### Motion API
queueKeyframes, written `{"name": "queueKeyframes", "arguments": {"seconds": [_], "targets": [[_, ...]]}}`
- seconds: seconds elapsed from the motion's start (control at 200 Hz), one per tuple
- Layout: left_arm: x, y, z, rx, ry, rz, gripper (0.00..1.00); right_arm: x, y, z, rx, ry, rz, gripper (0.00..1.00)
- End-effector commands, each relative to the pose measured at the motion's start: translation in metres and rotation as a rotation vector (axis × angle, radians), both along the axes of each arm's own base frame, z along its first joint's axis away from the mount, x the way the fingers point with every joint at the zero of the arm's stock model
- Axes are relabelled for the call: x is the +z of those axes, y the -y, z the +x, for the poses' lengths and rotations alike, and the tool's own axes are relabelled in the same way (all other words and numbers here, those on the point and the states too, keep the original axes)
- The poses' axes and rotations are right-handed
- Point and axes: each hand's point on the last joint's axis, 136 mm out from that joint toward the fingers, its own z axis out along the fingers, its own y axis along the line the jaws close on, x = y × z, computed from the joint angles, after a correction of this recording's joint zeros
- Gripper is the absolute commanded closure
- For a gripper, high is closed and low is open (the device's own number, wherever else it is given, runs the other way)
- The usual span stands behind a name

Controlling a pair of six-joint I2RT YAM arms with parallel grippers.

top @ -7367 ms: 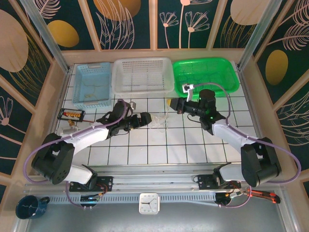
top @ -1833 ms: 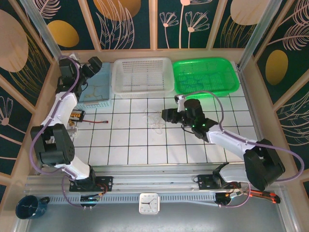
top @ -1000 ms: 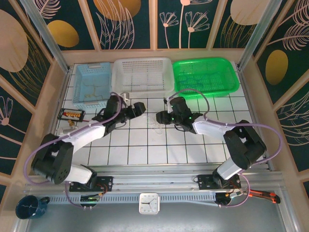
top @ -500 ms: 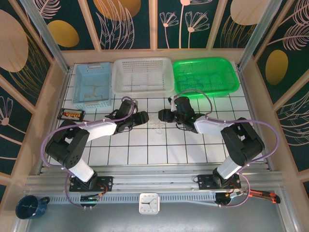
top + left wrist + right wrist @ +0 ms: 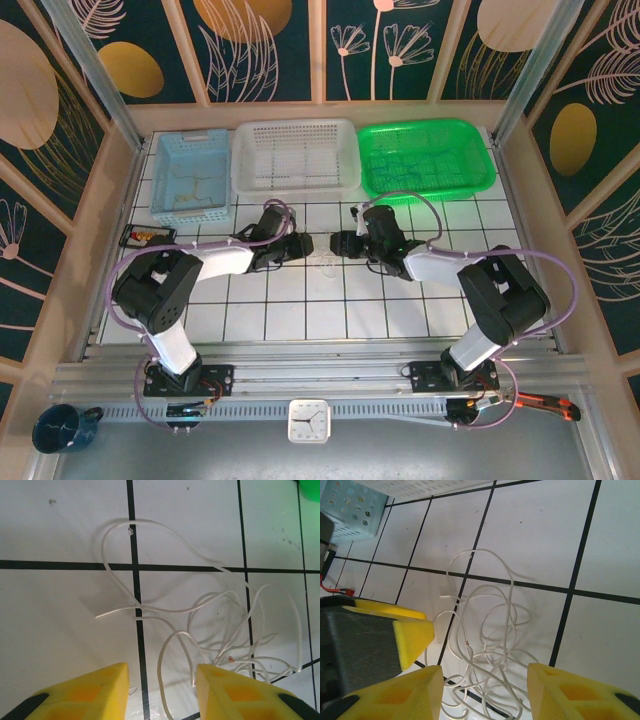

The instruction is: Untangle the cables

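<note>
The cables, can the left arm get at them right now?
Probably yes: the left gripper hangs low over the cables, jaws apart around a loose strand, with nothing in the way.

Top view: cables (image 5: 322, 258) too small to tell strands apart. Left wrist cam: bottom edge cuts off the loops btwn fingers of left claw (image 5: 160, 690); right wrist cam: lower loops cropped at bottom edge by right claw (image 5: 485, 692).

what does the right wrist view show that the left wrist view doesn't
Right wrist view: a blue basket, the edge of a white basket, a red wire and the left arm's yellow finger. Left wrist view: a corner of the green basket. Both: the tangle of thin whitish cables lying on the white tiled table, framed by the camera's own yellow fingers, standing apart.
</note>
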Motion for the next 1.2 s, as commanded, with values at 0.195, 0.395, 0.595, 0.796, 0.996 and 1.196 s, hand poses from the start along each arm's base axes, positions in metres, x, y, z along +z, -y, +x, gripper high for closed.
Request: {"name": "queueKeyframes", "arguments": {"seconds": [0.195,0.395,0.595,0.796,0.996,1.196], "targets": [[0.001,0.012,0.004,-0.036,0.008,-0.013,0.77,0.020,0.001,0.001,-0.015,0.044,0.049,0.52],[0.043,0.017,0.008,-0.061,0.085,-0.052,1.00,0.019,-0.002,-0.001,0.005,0.043,0.065,0.50],[0.118,0.028,0.009,-0.115,0.213,-0.158,1.00,0.024,-0.006,0.000,0.016,0.052,0.088,0.49],[0.195,0.033,0.007,-0.147,0.377,-0.270,1.00,0.023,-0.005,0.000,0.013,0.052,0.085,0.49],[0.245,0.036,-0.002,-0.184,0.500,-0.379,1.00,0.024,-0.001,-0.004,0.007,0.052,0.079,0.49],[0.257,0.033,-0.003,-0.180,0.534,-0.383,1.00,0.040,0.013,-0.014,-0.017,0.088,0.071,0.49]]}}
